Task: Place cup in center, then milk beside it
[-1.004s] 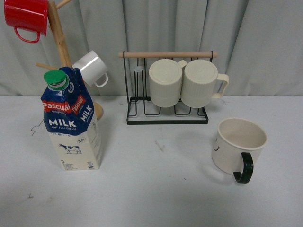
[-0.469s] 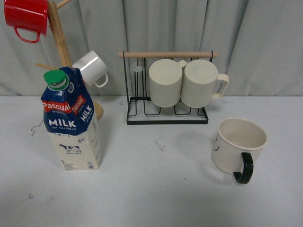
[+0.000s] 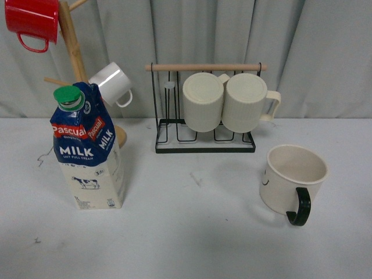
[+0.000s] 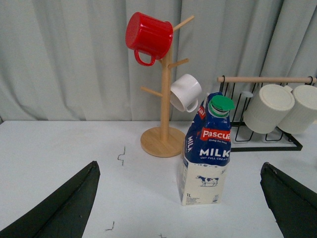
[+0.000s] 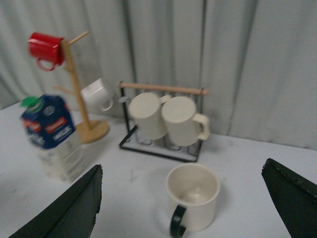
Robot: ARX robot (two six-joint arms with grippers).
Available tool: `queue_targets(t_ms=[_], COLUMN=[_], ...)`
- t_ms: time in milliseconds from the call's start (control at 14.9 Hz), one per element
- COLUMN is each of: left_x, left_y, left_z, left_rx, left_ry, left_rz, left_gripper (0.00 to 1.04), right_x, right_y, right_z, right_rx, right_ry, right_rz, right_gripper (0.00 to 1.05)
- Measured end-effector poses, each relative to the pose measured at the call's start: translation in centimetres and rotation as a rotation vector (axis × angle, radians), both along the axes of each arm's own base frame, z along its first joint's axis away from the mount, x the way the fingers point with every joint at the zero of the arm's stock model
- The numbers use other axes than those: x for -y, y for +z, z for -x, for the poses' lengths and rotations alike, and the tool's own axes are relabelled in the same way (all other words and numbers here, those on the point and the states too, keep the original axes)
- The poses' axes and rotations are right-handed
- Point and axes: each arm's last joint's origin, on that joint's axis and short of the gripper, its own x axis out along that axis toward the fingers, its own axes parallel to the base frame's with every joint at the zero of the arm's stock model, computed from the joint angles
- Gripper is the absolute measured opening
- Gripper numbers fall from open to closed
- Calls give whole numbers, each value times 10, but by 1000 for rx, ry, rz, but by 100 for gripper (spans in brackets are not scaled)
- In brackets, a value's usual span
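The cup (image 3: 293, 177), a wide cream mug with a black handle and a small smiley face, stands upright at the right of the table; it also shows in the right wrist view (image 5: 193, 198). The milk (image 3: 87, 148), a blue and cream Pascual carton with a green cap, stands upright at the left; it also shows in the left wrist view (image 4: 205, 151) and the right wrist view (image 5: 52, 136). My left gripper (image 4: 181, 210) is open and empty, short of the milk. My right gripper (image 5: 190, 210) is open and empty, short of the cup. Neither arm shows in the front view.
A black wire rack (image 3: 204, 139) with a wooden bar holds two ribbed cream mugs (image 3: 224, 102) at the back centre. A wooden mug tree (image 3: 72, 46) at the back left carries a red mug (image 3: 32, 18) and a small white mug (image 3: 113, 84). A grey curtain hangs behind.
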Motion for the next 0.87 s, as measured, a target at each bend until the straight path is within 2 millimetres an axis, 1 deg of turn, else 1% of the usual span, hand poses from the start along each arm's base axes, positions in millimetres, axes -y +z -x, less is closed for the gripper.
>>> queue_targets(t_ms=[67, 134, 201, 268, 402, 469, 603, 736, 870], left_x=[0, 0, 0, 0, 0, 0, 0, 0, 0], left_y=[0, 0, 0, 0, 0, 0, 0, 0, 0], left_z=[0, 0, 0, 0, 0, 0, 0, 0, 0], left_rx=[0, 0, 0, 0, 0, 0, 0, 0, 0], left_ry=[0, 0, 0, 0, 0, 0, 0, 0, 0], left_rz=[0, 0, 0, 0, 0, 0, 0, 0, 0], left_gripper=[98, 98, 98, 98, 98, 98, 98, 98, 98], right_x=[-1, -4, -7, -12, -21, -24, -32, -35, -38], right_y=[8, 11, 7, -5, -32, -42, -56, -67, -78], right_z=[-24, -52, -82, -110, -153, -170, -198, -213, -221], right_rx=[16, 0, -86, -202, -401, -487, -602, -694, -757], right_ry=[-74, -137, -211, -280, -377, -406, -434, -444, -447], right_rz=[-4, -9, -12, -8, 13, 17, 29, 34, 47], right_gripper=[98, 98, 98, 98, 98, 98, 98, 98, 98])
